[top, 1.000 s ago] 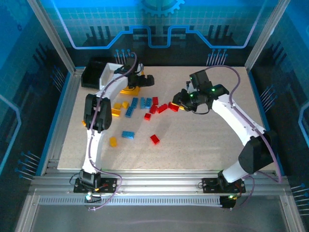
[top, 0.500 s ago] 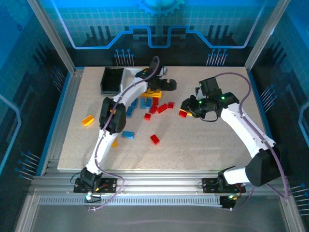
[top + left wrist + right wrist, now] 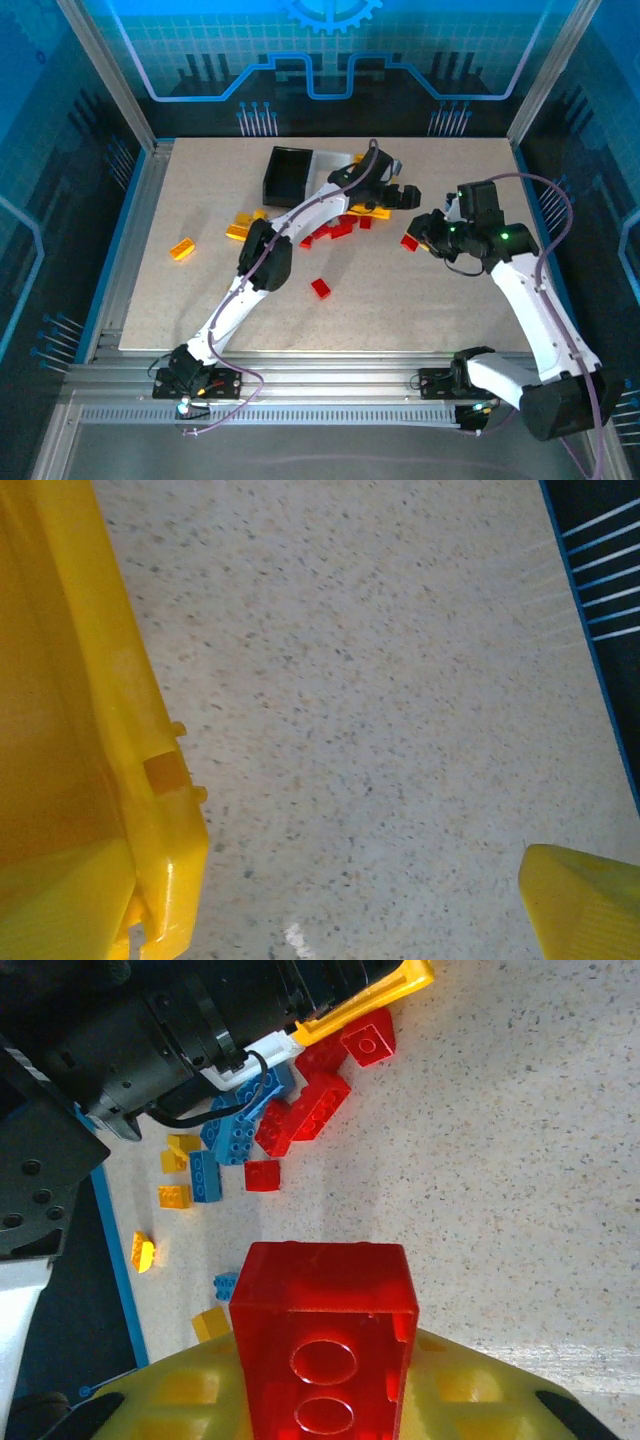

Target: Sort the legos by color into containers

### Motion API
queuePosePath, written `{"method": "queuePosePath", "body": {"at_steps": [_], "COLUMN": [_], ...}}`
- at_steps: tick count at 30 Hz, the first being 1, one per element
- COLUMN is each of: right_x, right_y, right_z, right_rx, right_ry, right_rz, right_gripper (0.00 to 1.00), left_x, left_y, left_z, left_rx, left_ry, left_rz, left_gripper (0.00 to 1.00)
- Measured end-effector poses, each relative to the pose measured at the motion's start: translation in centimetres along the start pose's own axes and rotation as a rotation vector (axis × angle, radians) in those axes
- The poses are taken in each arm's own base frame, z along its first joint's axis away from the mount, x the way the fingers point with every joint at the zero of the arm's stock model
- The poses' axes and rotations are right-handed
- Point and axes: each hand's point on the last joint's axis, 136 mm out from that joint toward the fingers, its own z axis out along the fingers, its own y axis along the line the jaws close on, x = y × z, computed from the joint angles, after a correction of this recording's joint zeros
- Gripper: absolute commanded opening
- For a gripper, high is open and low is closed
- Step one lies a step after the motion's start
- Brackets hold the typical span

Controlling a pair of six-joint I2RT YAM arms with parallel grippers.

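My right gripper (image 3: 412,240) (image 3: 325,1400) is shut on a red lego (image 3: 325,1340) (image 3: 409,241), held above the table to the right of the pile. My left gripper (image 3: 404,195) (image 3: 320,920) is open at the yellow-orange container (image 3: 378,211). That container's wall (image 3: 100,730) stands just inside the left fingertip (image 3: 60,905), with bare table between the jaws. The black container (image 3: 285,175) and the white container (image 3: 330,163) stand side by side behind the left arm. Loose red legos (image 3: 310,1110) (image 3: 335,230), blue legos (image 3: 235,1135) and yellow legos (image 3: 173,1196) lie by the arm.
A single red lego (image 3: 320,288) lies mid-table. An orange one (image 3: 181,249) sits far left and a yellow one (image 3: 238,228) nearer the pile. The left arm (image 3: 262,262) stretches diagonally over the bricks. Blue frame rails (image 3: 600,600) edge the table (image 3: 460,310).
The left gripper has swung to the right, and all three containers have slid right with it. The right gripper has moved right and nearer with the red lego in it.
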Motion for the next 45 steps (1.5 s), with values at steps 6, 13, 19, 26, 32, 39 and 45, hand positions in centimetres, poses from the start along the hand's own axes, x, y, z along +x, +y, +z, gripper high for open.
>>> {"method": "queuePosePath", "body": {"at_steps": [6,13,19,26,32,39,45], "right_x": [0.3,-1.8,-6.1,-10.7,-12.6,-12.4,-12.1], "right_y": [-0.5,0.1,2.9,7.6,7.8,3.9,2.7], "right_z": [0.0,2.3,6.2,14.5,21.4,25.1,25.3], "right_rx": [0.006,0.051,0.08,0.11,0.183,0.318,0.359], "right_ry": [-0.003,0.027,0.056,0.128,0.183,0.242,0.263], "right_rz": [0.021,0.039,0.015,-0.105,-0.17,-0.18,-0.205], "right_gripper": [0.27,0.27,0.27,0.28,0.28,0.44,0.58], "left_x": [-1.8,-7.0,-9.4,-2.1,9.2,14.7,14.9], "left_y": [1.0,2.1,3.1,8.4,11.7,13.0,13.0], "left_z": [-0.9,-8.3,-21.8,-32.0,-31.7,-33.3,-33.6], "left_rx": [0.014,0.001,-0.055,-0.201,-0.293,-0.353,-0.361], "left_ry": [-0.033,-0.142,-0.288,-0.329,-0.152,-0.088,-0.086], "left_rz": [-0.028,-0.061,-0.102,-0.173,-0.24,-0.273,-0.272], "left_gripper": [0.99,0.99,0.99,0.99,0.99,0.99,0.99]}}
